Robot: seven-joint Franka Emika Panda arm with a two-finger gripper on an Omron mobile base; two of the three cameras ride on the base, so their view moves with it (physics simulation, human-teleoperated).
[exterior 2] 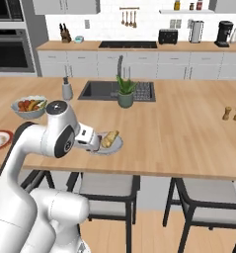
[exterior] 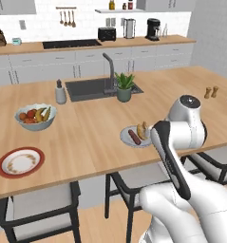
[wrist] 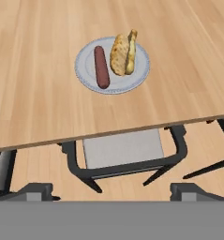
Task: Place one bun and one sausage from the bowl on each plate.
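Wooden worktop (wrist: 38, 84): grey plate (wrist: 85, 77) near its edge carries one sausage (wrist: 101, 67) beside one bun (wrist: 123, 53), so I judge it served. My tool (wrist: 111, 191) hangs open, empty, off the near edge.

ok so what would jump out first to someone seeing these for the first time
Probably the white robot arm filling the foreground, bent over the near edge of the long wooden counter. Just beyond it sits a pale plate holding a sausage beside a bun. Further left, a red-rimmed plate lies bare near the counter's front edge, with a white bowl of fruit behind it.
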